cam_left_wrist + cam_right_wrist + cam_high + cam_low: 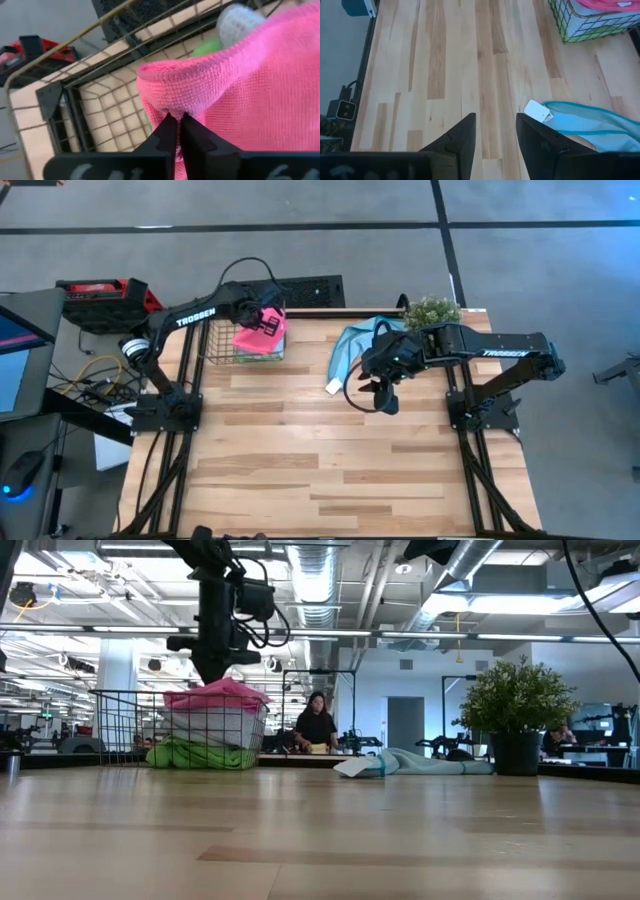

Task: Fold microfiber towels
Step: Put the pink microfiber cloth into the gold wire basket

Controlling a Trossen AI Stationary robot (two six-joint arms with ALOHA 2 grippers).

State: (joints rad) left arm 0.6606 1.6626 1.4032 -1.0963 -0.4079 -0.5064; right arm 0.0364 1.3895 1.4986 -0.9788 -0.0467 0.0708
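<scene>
Pale wooden planks are making up the desk [330, 460], with an open workshop showing beyond it in the low view, where a person [316, 725] is sitting far behind. At the desk's back left corner a wire basket [222, 345] is holding a stack of towels: the hot pink towel [262, 332] is lying on top, the grey towel [215, 725] under it, and the green towel [200, 754] at the bottom. The left gripper [176, 125] is reaching into the basket, its jaws pinched together on a fold of the pink towel. The teal-blue towel [352, 345] is lying crumpled on the desk near the back right, its white tag [334, 386] pointing forward, just beside the potted plant [432, 310]. The right gripper [378, 390] is hovering just beside this towel's front edge, jaws standing apart and holding nothing.
</scene>
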